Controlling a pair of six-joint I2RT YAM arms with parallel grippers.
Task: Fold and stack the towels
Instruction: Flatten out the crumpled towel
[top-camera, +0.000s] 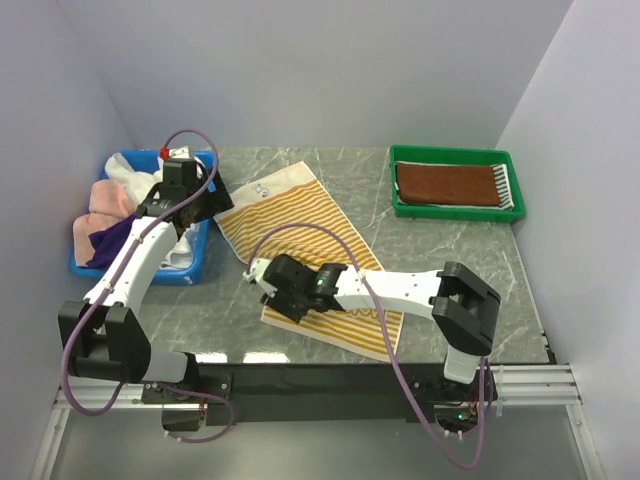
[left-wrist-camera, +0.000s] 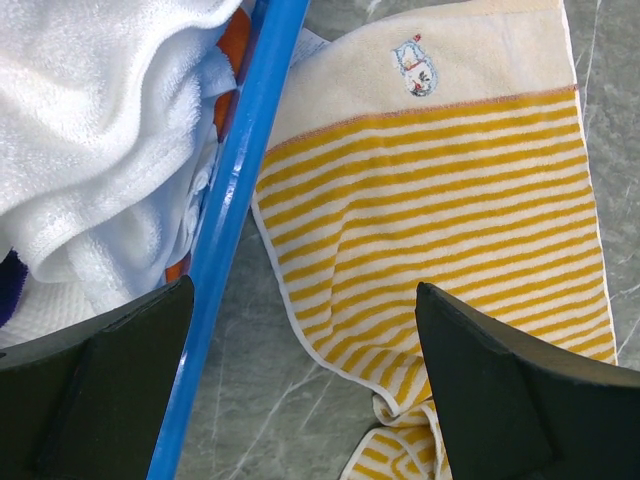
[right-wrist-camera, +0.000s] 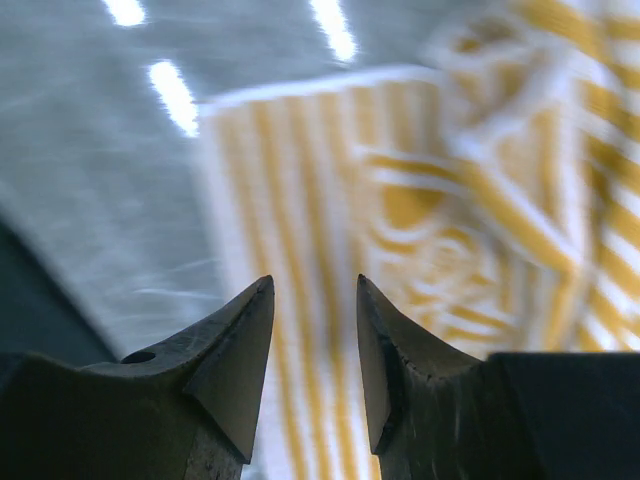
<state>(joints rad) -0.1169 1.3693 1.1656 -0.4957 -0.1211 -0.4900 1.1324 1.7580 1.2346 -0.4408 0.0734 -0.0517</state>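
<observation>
Beneath my right pincer (right-wrist-camera: 315, 285), half-open with nothing held: yellow-white striped towel (right-wrist-camera: 330, 180), spread on the counter (right-wrist-camera: 100, 150). My left pincer (left-wrist-camera: 303, 290), spread wide and empty, hangs over that towel's edge and the blue bin (left-wrist-camera: 240, 190) rim; white towel (left-wrist-camera: 100, 120) to its left.

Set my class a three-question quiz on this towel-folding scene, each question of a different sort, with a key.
1. True or false: the folded brown towel lies in the green tray.
2. Which towel lies spread on the table? A a black towel; B the yellow-striped towel; C a green towel.
3. Fill in: the left end effector, wide open, hovers over the rim of the ___ bin.
Key: 1 true; 2 B; 3 blue.
</observation>
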